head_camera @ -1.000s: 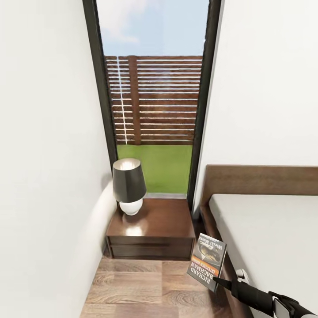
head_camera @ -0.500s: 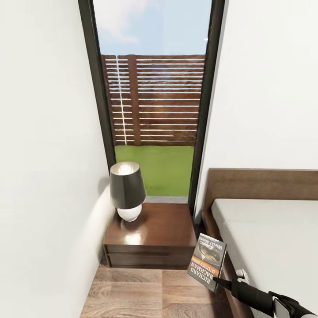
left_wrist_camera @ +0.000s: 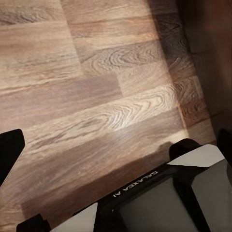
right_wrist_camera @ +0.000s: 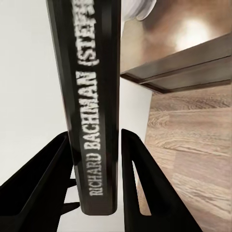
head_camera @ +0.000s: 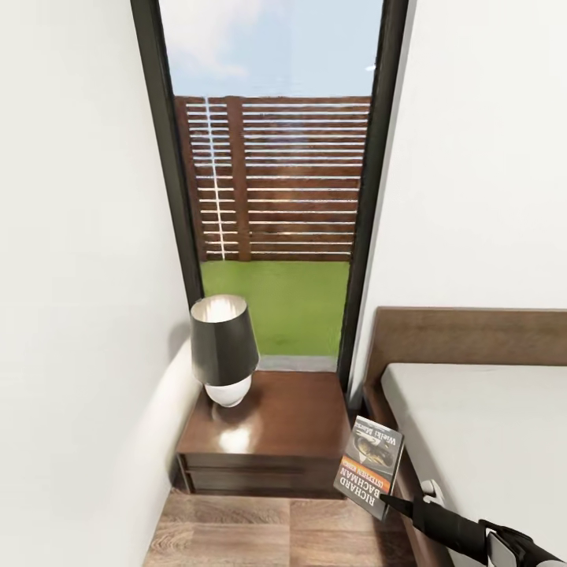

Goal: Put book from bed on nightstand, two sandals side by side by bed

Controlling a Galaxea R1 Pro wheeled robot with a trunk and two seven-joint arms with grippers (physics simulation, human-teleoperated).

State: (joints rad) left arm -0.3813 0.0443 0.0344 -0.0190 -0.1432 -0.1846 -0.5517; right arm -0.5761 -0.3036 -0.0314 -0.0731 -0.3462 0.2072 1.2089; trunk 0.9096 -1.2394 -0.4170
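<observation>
- The right gripper was clamped on the book, its two dark fingers pressed against either cover with the spine facing the wrist camera.
- The book stood tilted upright above the gripper, held by its lower edge, in the air over the wood floor.
- Just beside the gripper, on its outer side, ran the dark frame of the bed; the book was already off the mattress, so the pick-up looked done.
- The left gripper hung over bare floorboards; only parts of its dark fingers showed, so I could not tell how far apart they stood, and nothing was seen between them.
- Ahead of the book and towards the left-arm side stood the nightstand, near but not yet under the book.
- A lamp with a dark shade sat at the far corner of that top, leaving the nearer part bare for setting the book down.
- Beyond it rose a tall window with grass and a fence outside.
- By my reckoning, the book's placing was left to finish, and both sandals had yet to be dealt with.
</observation>
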